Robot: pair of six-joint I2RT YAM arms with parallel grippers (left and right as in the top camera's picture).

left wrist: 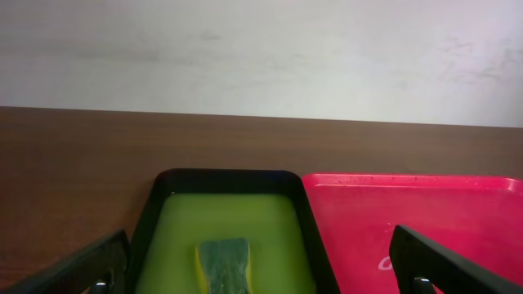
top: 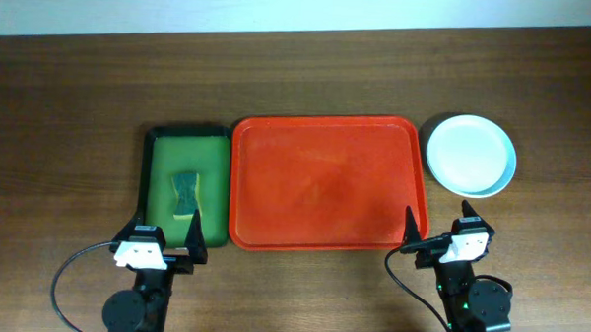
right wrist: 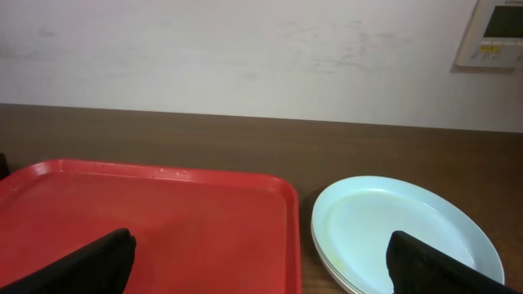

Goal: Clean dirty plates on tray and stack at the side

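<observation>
Only an unreadable white mark (left wrist: 382, 263) shows on the tray (left wrist: 368, 216).

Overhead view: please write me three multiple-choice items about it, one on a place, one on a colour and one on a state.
1. Where does the stack of plates stand relative to the red tray?
A. on it
B. on the table, at its right side
C. on the table, at its left side

2. What colour is the small tray that holds the sponge?
A. blue
B. white
C. black and green

3. In what state are the left hand and the right hand?
A. both open, holding nothing
B. left shut on the sponge
C. right shut on a plate

Answers:
1 B: the stack sits on bare wood beside the tray's right rim.
2 C: its rim is black around a green floor.
3 A: the fingers of each hand are spread, with nothing between them.
</observation>
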